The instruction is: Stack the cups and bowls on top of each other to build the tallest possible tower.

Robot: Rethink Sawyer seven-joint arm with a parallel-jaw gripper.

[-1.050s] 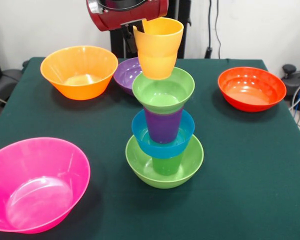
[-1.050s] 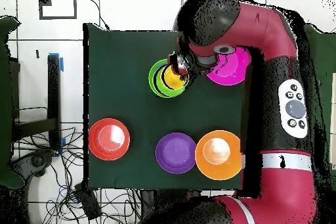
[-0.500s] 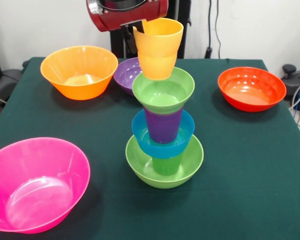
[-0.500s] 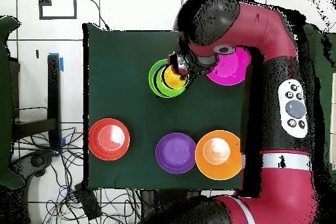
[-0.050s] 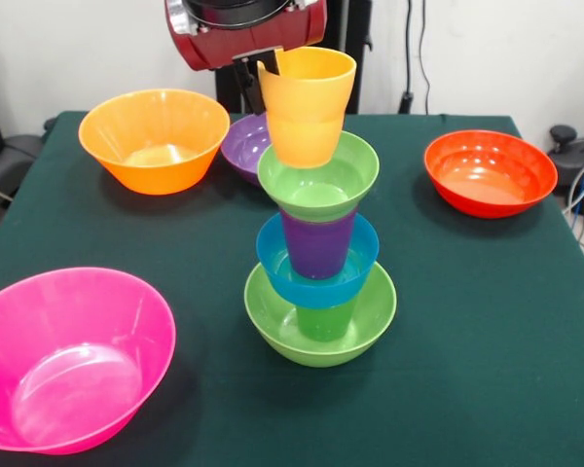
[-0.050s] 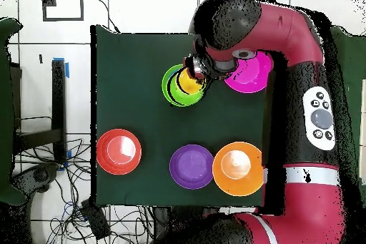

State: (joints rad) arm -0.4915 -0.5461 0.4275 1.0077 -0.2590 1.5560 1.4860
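Starting at the lower left of the front view, a big pink bowl sat alone. In the middle stood the tower: lime bowl, green cup, blue bowl, purple cup, small green bowl. Above it the gripper was pinching the rim of the yellow-orange cup. That cup looked light, stiff and slippery, so the rim seemed the best hold. At the right sat the red-orange bowl.
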